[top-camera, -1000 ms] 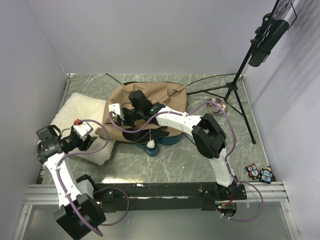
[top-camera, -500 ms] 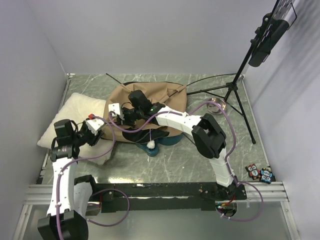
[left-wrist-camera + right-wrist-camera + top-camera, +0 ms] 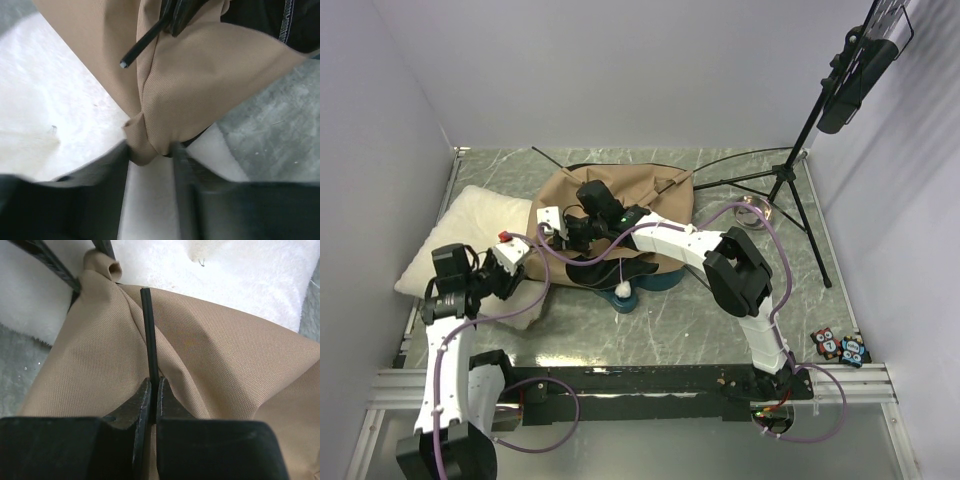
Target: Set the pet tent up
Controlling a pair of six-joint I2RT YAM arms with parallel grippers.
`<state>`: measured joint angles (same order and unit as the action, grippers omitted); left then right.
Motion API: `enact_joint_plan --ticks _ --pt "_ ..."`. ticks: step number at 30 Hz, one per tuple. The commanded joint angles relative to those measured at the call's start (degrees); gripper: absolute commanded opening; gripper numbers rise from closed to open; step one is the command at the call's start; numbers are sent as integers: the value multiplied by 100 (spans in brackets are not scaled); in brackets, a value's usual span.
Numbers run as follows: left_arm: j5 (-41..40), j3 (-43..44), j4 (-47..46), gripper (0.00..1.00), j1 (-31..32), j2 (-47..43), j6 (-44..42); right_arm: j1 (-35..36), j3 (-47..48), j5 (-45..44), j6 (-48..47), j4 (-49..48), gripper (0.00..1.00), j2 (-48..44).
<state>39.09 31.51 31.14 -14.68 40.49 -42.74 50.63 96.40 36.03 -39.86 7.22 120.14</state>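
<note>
My right end effector (image 3: 154, 382) pinches the pole (image 3: 148, 325); my left end effector (image 3: 149, 150) is closing on the pet tent (image 3: 200, 85) corner, probably to join them.

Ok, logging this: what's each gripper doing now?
Left gripper: closing on a corner of the pet tent.
Right gripper: closed on the tent pole.

A robot lab's test cell. Plain pale walls (image 3: 620, 70) box in a marble-patterned surface (image 3: 690, 330) on the left, far and right sides. Two white-and-black arms, the left arm (image 3: 440, 350) and the right arm (image 3: 740, 280), are bolted to a metal rail (image 3: 620, 380) along the near edge and trail purple cables (image 3: 820, 410). At the far right, a black tripod (image 3: 785, 175) carries a dark device (image 3: 855, 75) above the surface.
</note>
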Motion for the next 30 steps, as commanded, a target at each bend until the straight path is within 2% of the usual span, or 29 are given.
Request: enact_joint_plan --ticks 1,4,7,15,19,24,26,27,28,29,30 --pt "98 31 -274 30 9 257 187 -141 -104 -290 417 491 0 -25" --pt "212 57 -485 13 9 231 196 -141 -139 -298 373 534 0 -122" --pt "388 -12 -485 6 9 4 -242 -133 -253 -298 330 613 0 -402" --pt "723 -75 -626 6 9 -673 -1560 17 -456 -272 215 1061 0 -1036" --pt "547 -224 -1074 10 9 -1043 -2026 43 -412 -290 355 1202 0 -1203" --pt "494 -215 -803 12 9 -1175 -3070 43 -245 -299 470 1413 0 -1116" --pt "503 -233 -409 17 9 -1228 -3703 34 -105 -229 601 1518 0 -993" --pt "477 -189 -380 31 9 -1245 -3628 43 -17 -185 680 1588 0 -923" --pt "451 20 -528 43 9 -1193 -2862 52 54 -167 742 1641 0 -844" --pt "398 335 -434 48 9 -1062 -2158 43 115 -167 777 1703 0 -764" --pt "467 695 133 50 0 -695 -1829 43 107 -149 812 1712 0 -703"
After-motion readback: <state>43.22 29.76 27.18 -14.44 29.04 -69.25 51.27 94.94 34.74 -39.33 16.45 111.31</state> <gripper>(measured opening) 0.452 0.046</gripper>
